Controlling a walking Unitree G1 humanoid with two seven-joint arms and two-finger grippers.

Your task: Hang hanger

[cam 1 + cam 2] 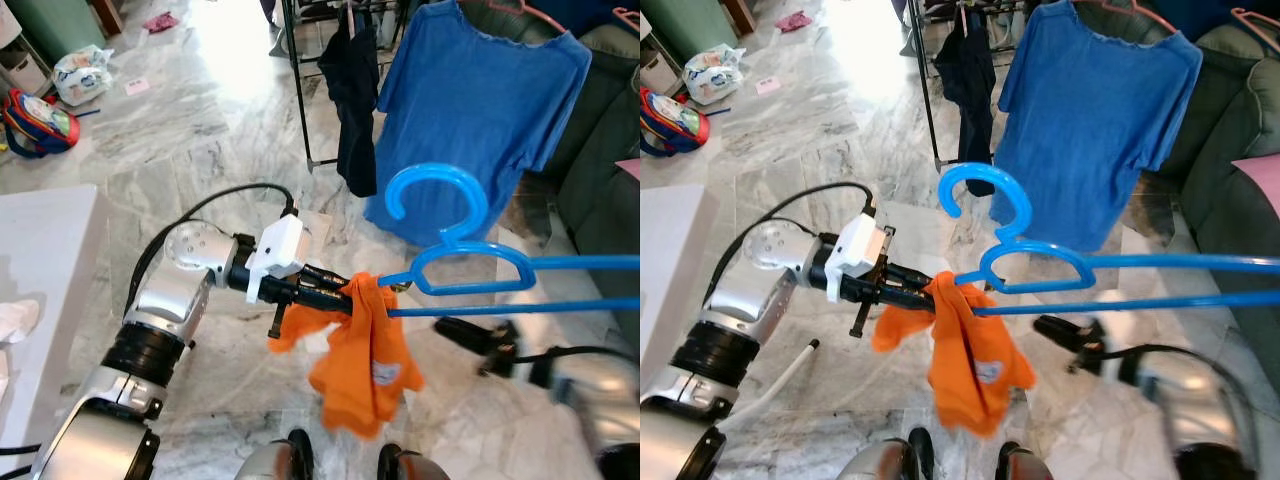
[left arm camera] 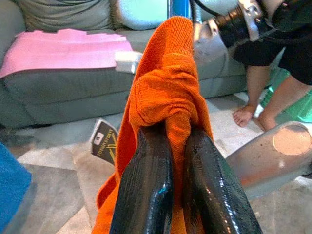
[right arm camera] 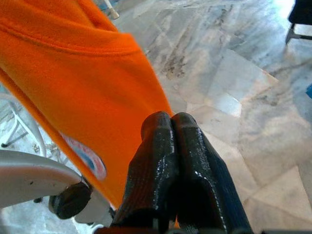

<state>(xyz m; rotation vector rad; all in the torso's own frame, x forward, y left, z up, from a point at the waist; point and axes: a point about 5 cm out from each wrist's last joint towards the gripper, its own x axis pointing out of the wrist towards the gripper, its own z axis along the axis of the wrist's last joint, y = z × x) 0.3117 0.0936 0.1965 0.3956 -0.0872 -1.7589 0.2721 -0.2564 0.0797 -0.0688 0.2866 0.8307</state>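
Blue t-shirt (image 1: 478, 120) hanging on a rack, dark garment (image 1: 352, 95) beside it, grey sofa (image 2: 63, 92) with pink cloth (image 2: 63, 44), colourful bag (image 1: 35, 122) on marble floor (image 1: 180, 130)

Grey-veined marble floor (image 1: 190, 140) — scattered with household bits.

A clothes rack's dark foot (image 1: 322, 163) stands on it; off to the robot's left lie a white plastic bag (image 1: 82, 74), a red-and-blue bag (image 1: 36, 122) and a small pink cloth (image 1: 160, 20) — well apart from the rack.

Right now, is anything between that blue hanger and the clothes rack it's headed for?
Nothing solid: bare marble floor lies between the blue hanger and the rack. A blue shirt and dark garment already hang there.
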